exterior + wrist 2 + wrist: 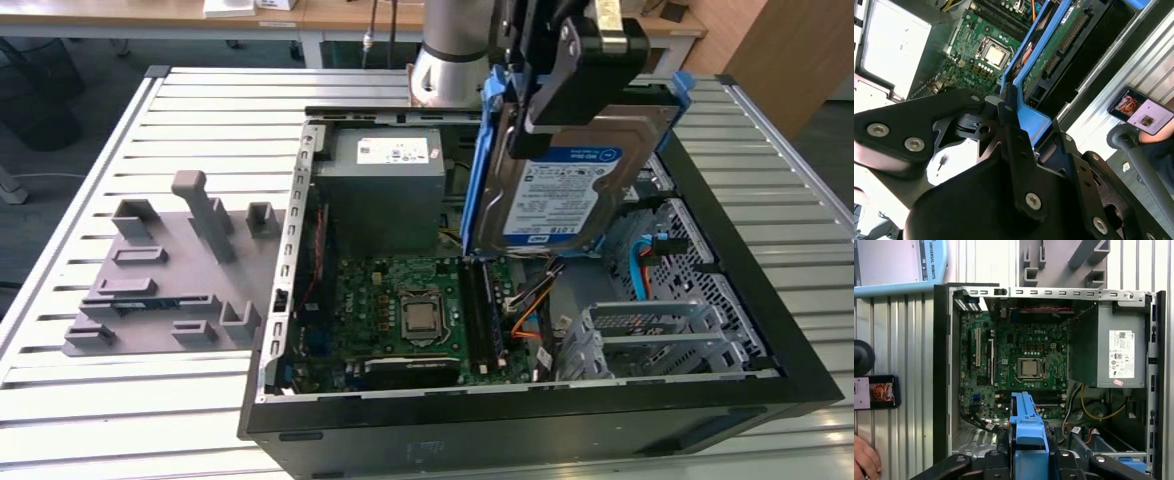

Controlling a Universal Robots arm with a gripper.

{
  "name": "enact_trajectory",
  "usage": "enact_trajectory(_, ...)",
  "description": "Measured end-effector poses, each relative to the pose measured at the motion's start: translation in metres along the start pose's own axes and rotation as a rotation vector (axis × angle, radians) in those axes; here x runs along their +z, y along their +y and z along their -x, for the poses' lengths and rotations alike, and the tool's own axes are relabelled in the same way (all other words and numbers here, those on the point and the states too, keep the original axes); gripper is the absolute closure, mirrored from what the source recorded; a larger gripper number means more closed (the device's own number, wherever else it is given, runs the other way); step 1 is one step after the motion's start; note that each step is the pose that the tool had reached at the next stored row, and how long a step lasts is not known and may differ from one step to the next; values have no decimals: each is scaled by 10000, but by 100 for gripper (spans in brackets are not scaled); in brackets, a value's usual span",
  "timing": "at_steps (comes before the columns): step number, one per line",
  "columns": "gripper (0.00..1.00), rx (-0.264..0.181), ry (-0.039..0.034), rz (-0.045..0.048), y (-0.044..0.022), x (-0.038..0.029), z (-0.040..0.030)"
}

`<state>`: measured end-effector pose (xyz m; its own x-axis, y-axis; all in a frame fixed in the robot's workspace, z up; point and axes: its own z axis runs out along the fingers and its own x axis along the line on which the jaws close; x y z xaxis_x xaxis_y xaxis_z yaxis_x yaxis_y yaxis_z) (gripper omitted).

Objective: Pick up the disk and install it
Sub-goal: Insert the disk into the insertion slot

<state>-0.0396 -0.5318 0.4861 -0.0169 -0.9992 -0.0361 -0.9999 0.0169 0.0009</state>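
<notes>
The gripper [1029, 462], black and closest to both wrist cameras, has its jaws clamped on the blue carrier [1028, 432] that frames the one disk [561, 190]. In the exterior view the disk hangs on edge with its label toward the camera. It is above the open computer case [534, 425], over the gap between the motherboard [400, 310] and the drive cage [667, 335]. Whether its lower edge touches anything inside cannot be told. Inside the case sit one grey power supply [387, 190] with a white sticker and one filled processor socket [423, 318] on the single motherboard. On the slatted table [80, 150], to the exterior view's left of the case, lies one grey fixture [167, 275] with several upright posts. In the first wrist view one phone [876, 391] lies on the table beside the case, with one hand [864, 457] near it.
</notes>
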Motion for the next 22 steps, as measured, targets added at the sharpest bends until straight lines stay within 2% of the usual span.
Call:
enact_trajectory(4, 63, 0, 0, 0, -29, 24, -45)
enact_trajectory(10, 63, 0, -1, 0, -49, 56, -164)
enact_trajectory(22, 63, 0, 13, -1, -205, 100, -232)
